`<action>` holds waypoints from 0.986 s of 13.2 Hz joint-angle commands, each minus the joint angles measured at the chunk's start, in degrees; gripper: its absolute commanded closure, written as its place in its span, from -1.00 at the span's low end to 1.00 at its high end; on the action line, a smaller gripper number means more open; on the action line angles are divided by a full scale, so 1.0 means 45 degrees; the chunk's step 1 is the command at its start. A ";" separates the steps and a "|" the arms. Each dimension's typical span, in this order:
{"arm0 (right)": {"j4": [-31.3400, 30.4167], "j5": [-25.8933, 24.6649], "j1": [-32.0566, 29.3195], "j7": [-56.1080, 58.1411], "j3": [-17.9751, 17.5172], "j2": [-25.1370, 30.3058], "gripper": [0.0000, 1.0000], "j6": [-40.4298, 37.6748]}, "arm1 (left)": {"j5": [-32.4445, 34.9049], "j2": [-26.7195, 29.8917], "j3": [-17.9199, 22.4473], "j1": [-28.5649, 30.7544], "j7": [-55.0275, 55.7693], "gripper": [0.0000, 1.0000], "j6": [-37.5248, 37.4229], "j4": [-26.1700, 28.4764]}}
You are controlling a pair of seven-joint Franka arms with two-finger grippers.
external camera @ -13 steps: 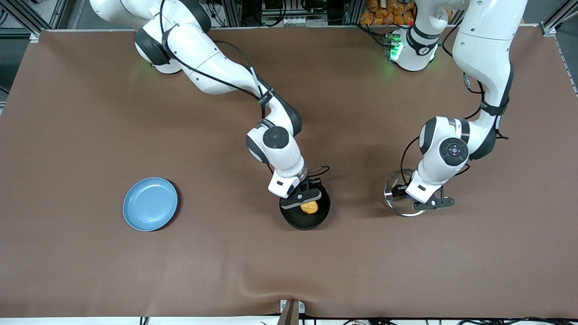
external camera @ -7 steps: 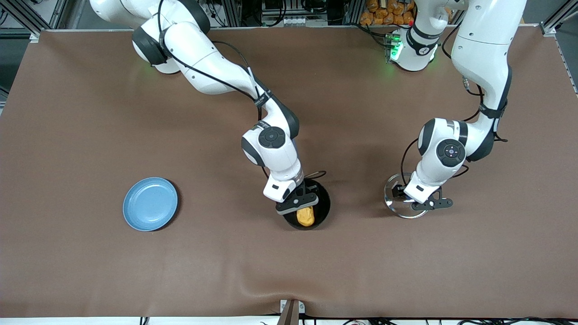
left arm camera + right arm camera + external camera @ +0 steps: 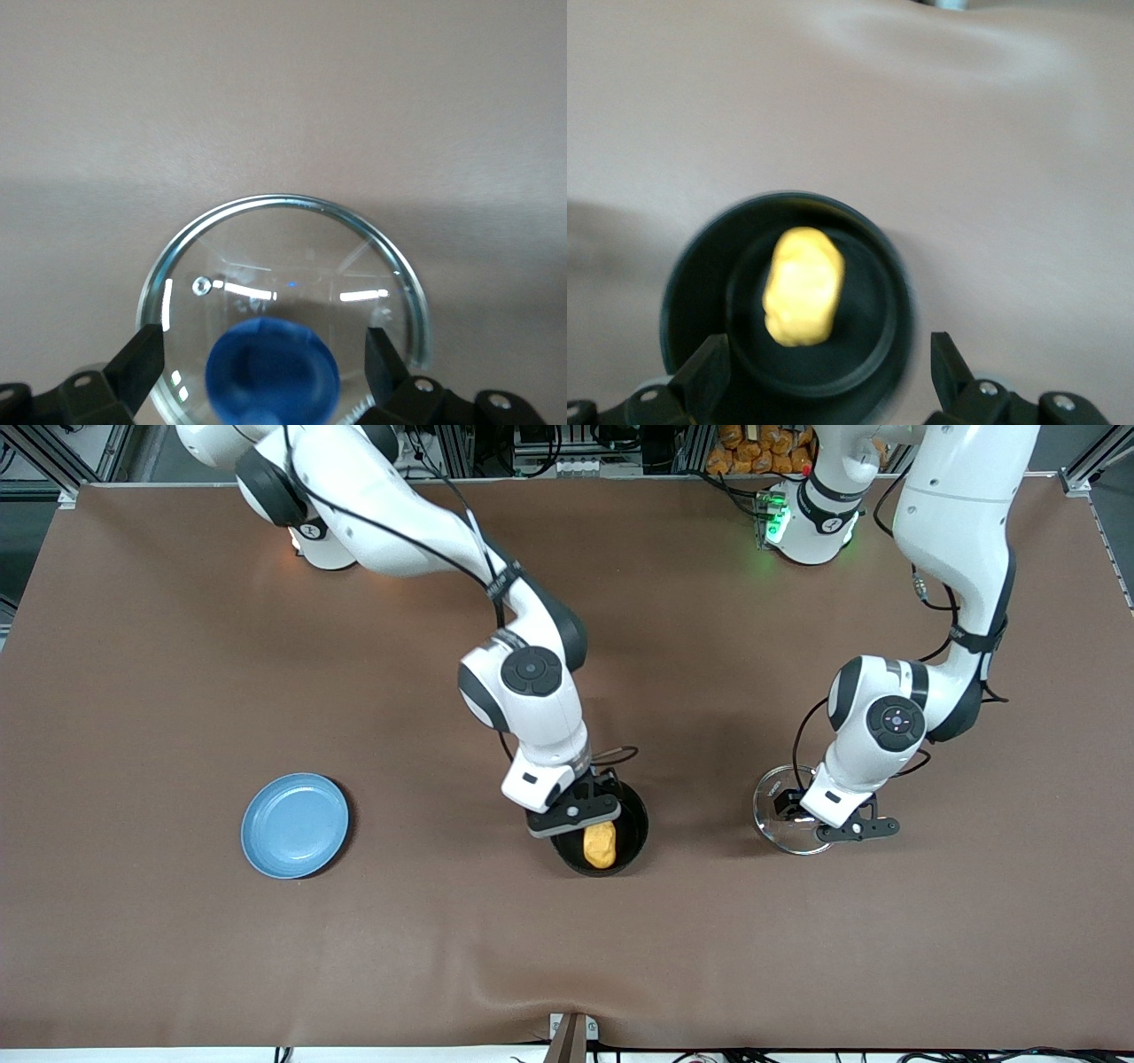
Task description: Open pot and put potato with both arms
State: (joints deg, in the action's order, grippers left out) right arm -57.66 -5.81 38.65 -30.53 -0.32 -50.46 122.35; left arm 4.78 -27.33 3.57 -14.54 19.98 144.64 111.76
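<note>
The black pot (image 3: 631, 841) stands uncovered on the brown table, and its handle is hidden under the right arm. The yellow-orange potato (image 3: 601, 844) lies inside it, also in the right wrist view (image 3: 802, 285) within the pot (image 3: 868, 345). My right gripper (image 3: 574, 813) hangs over the pot's rim, open and empty (image 3: 826, 372). The glass lid (image 3: 772, 808) lies on the table beside the pot, toward the left arm's end. My left gripper (image 3: 837, 828) is low over it, open, with its fingers on either side of the blue knob (image 3: 272, 372) and clear of it.
A light-blue plate (image 3: 295, 825) sits toward the right arm's end of the table, level with the pot. The table's edge nearest the front camera has a small bracket (image 3: 571, 1032) at its middle.
My right gripper has let go of the potato and lifted up and away from the pot; the potato now lies in the pot. The left gripper stays over the lid, shifted only slightly.
</note>
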 commanded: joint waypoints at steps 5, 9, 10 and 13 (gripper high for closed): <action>-0.0507 -0.0136 -0.2159 -0.0033 -0.0143 0.2852 -1.00 -0.3825 | -0.0027 0.3728 -0.0070 0.0145 0.0052 -1.00 -0.4827 -0.1567; -0.0507 -0.0039 -0.4054 0.1327 -0.0182 0.4042 -1.00 -0.6011 | -0.0965 0.3925 -0.0090 0.0145 0.0032 -1.00 -0.8676 -0.4671; -0.0526 -0.0057 -0.4367 0.1798 -0.0143 0.4355 -1.00 -0.6519 | -0.1198 0.3925 -0.0090 0.0145 0.0052 -1.00 -0.9477 -0.5452; -0.0778 -0.0038 -0.5460 0.1978 -0.0201 0.5195 -1.00 -0.7733 | -0.1882 0.4178 -0.0070 0.0184 0.0032 -1.00 -1.0967 -0.6864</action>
State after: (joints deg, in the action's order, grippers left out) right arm -57.70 -5.77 16.72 -22.20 0.09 -30.95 89.46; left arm -1.68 -8.14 3.54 -14.26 20.11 99.24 85.57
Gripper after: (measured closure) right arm 0.000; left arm 0.000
